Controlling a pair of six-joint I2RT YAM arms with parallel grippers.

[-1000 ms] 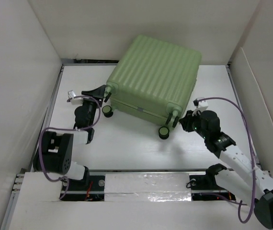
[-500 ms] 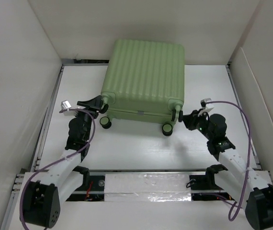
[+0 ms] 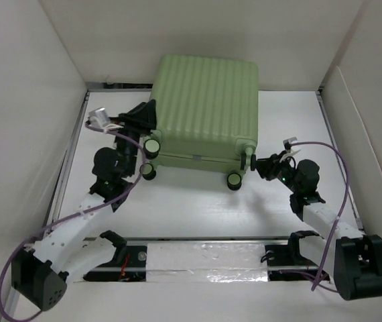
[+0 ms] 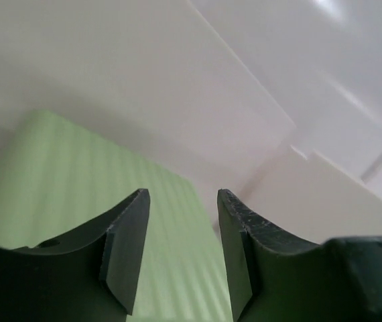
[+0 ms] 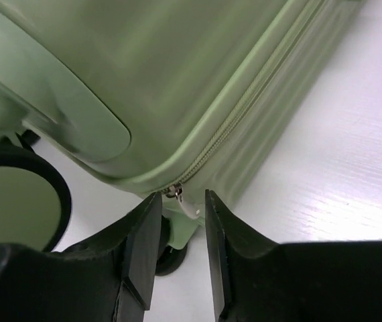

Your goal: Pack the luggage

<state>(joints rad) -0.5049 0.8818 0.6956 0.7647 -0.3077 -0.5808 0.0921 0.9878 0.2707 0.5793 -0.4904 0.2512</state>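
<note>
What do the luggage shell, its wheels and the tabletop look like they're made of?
Luggage shell: probably hard plastic, light green, with moulded ribs and a soft satin sheen. Wheels: black rims around pale green hubs, likely plastic or rubber; the look does not settle which. Tabletop: white, faintly grained with glossy highlights, perhaps painted or laminated board.

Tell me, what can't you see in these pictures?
- Inside of the suitcase: shut shell hides it, every view.
- Its far end: top view, hidden behind its own body.
- Zipper pull touching the right gripper? Right wrist view, too close to tell.
- Left wrist view: left gripper covers part of the blurred shell.
</note>
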